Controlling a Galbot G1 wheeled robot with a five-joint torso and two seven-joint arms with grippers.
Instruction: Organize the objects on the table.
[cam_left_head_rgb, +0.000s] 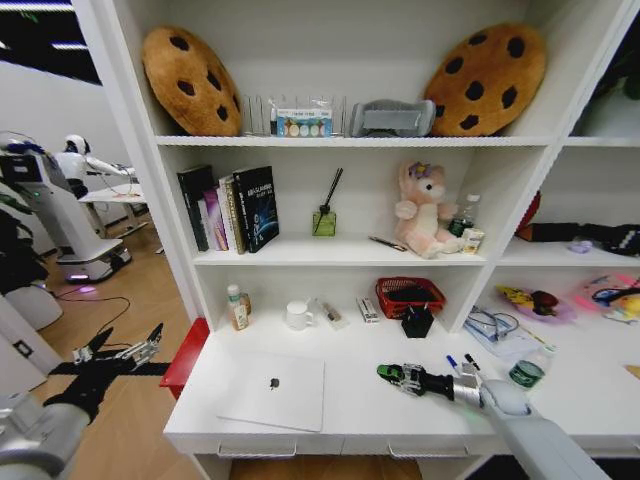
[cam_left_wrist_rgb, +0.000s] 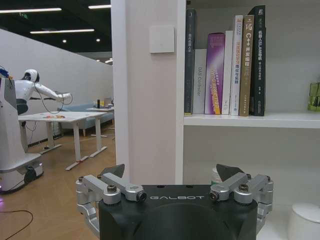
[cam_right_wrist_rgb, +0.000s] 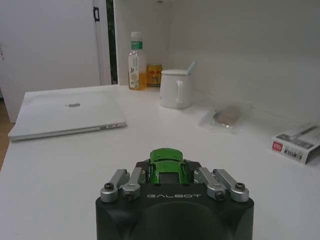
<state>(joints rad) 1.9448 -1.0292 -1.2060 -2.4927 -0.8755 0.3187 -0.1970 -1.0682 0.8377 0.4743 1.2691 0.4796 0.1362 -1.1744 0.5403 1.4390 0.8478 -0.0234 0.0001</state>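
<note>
R end effector (cam_left_head_rgb: 392, 375) grips green toy car (cam_right_wrist_rgb: 167, 167) just above counter (cam_left_head_rgb: 350, 395), near closed laptop (cam_left_head_rgb: 272, 390). L end effector (cam_left_head_rgb: 125, 352) idle off counter's left end, fingers wide.

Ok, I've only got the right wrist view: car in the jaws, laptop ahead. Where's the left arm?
Observer: The left gripper hangs open off the desk's left end, over the floor.
Operator: Any pens near me?
Observer: Yes, pens lie on the desk just right of the right gripper, which holds the car.
Operator: And the green container?
Observer: The container stands farther right, past the pens.
</note>
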